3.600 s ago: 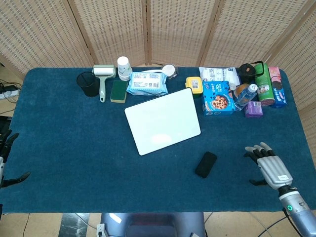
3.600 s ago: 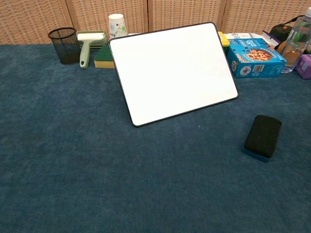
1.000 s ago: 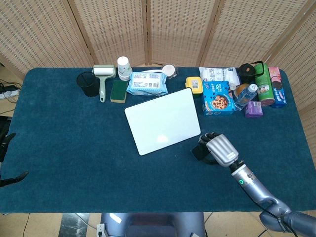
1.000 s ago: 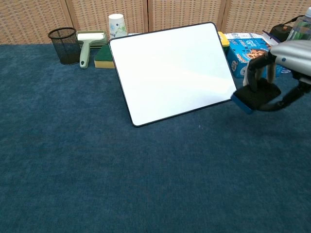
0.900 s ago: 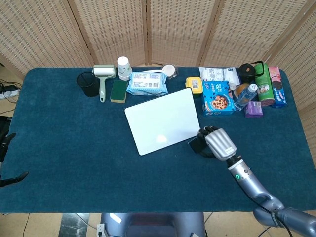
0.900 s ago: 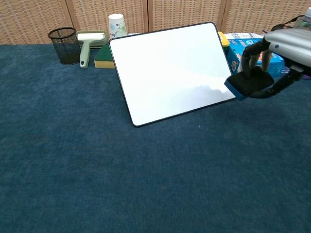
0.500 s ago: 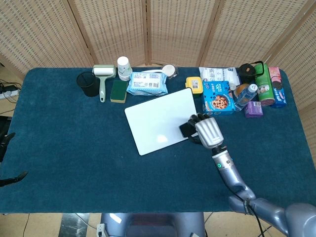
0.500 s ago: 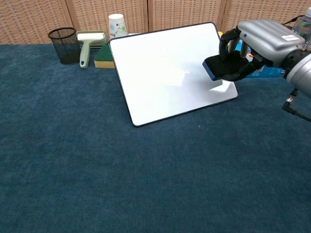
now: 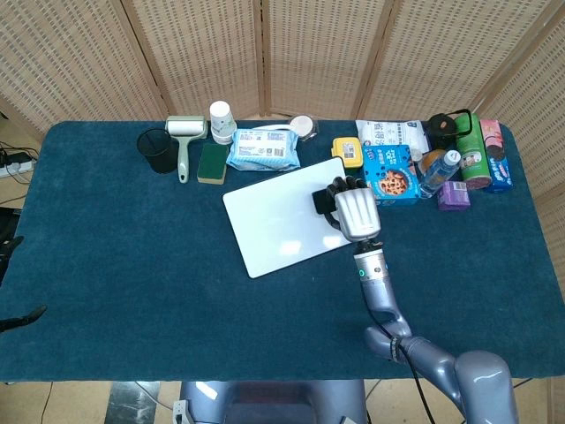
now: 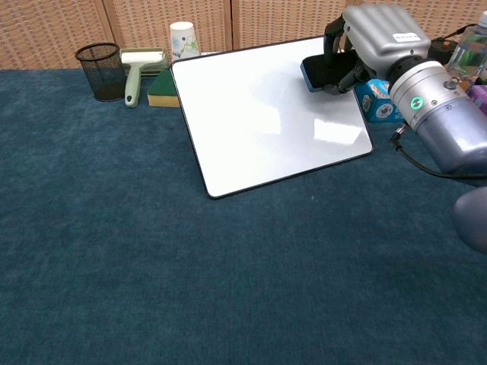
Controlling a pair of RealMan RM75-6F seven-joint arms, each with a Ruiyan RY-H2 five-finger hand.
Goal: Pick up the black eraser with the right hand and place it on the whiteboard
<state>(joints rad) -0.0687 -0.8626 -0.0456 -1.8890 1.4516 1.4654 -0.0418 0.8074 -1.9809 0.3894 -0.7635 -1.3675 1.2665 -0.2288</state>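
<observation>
Gripping the black eraser (image 10: pixel 319 73), right hand (image 9: pixel 355 212) has fingers curled around it over the whiteboard (image 9: pixel 274 231), toward its 2 o'clock corner. Contact with board: can't tell. Left hand barely in frame at the left edge.

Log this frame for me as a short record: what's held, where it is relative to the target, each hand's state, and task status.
held item: black eraser, gripped by the right hand
position: over the far right part of the whiteboard; contact with the board cannot be told
left hand: only dark fingertips at the table's left edge, state unclear
nearby: blue cookie box just right of the hand
task status: eraser not yet released
</observation>
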